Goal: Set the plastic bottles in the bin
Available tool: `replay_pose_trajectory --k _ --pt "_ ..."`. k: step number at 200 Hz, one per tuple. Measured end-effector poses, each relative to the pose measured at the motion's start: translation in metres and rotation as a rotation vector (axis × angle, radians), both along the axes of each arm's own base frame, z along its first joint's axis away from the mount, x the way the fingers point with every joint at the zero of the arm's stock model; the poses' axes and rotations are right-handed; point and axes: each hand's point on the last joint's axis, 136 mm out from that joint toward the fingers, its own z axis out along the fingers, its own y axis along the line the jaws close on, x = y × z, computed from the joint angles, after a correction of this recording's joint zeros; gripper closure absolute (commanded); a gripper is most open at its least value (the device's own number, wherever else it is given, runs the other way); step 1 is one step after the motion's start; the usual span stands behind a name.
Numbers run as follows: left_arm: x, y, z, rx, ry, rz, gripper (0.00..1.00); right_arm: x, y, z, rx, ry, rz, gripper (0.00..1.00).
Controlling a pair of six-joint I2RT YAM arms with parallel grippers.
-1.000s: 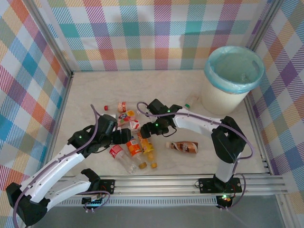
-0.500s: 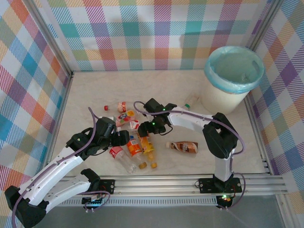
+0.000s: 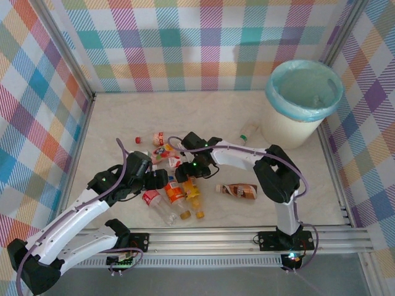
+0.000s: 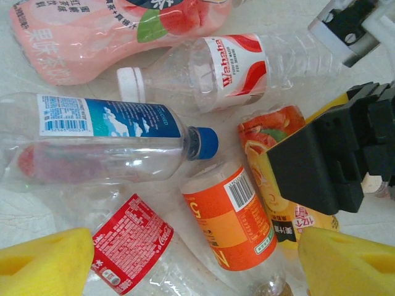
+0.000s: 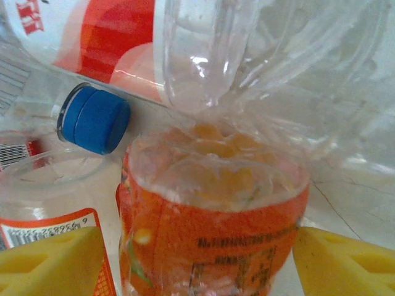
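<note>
Bottles are piled well left of the bin. Left gripper is held open over them. Right gripper pads are spread astride an orange bottle; clamping cannot be told.

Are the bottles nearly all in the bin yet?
Not nearly. Whether the bin holds any bottles, I cannot tell. Right now the right tool stands open around an orange-labelled bottle, not gripping; the left tool hangs open over the pile. Left: that pile, a brown bottle, and a clear bottle beside the bin.
</note>
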Motion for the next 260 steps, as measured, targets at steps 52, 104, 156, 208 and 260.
replay_pose_trajectory --k 52,104,156,208,260 --pt "0.005 -0.002 0.009 0.012 -0.017 -0.013 0.14 -0.003 0.001 -0.002 -0.003 0.002 0.009 0.38" --pt "0.009 -0.001 0.022 0.015 -0.045 -0.015 0.13 -0.001 -0.002 0.0 -0.017 -0.016 0.005 0.44" --pt "0.018 -0.001 0.049 0.014 -0.117 -0.018 0.14 0.001 -0.011 0.029 -0.015 -0.076 0.006 0.46" --pt "0.048 -0.006 0.11 0.062 -0.273 -0.034 0.15 0.015 -0.022 0.113 0.049 -0.277 0.008 0.47" --pt "0.101 -0.051 0.183 0.011 -0.45 -0.1 0.16 0.061 -0.057 0.22 0.122 -0.565 -0.06 0.49"
